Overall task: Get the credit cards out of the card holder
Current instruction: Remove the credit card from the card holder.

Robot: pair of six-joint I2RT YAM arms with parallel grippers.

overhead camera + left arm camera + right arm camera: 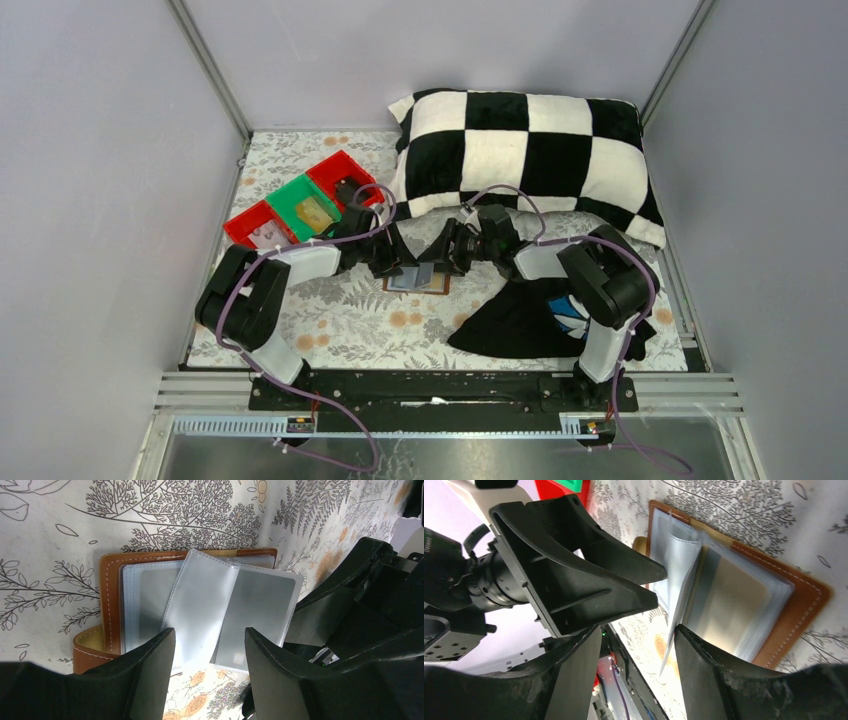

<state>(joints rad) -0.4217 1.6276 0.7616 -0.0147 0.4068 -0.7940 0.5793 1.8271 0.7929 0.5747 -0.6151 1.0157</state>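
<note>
- The card holder (418, 281) is being shown lying open on the floral tablecloth (350, 320) at the centre of the top view, between the two grippers.
- The left gripper (209, 635) is being held spread at the holder's edge, with nothing being pinched.
- The right gripper (636, 630) is likewise being held spread, with a raised clear sleeve (681, 580) standing between its fingers; contact cannot be told.
- A beige credit card (729, 612) is being kept inside a sleeve.
- Plastic trays (300, 205) are being seen at upper left.
</note>
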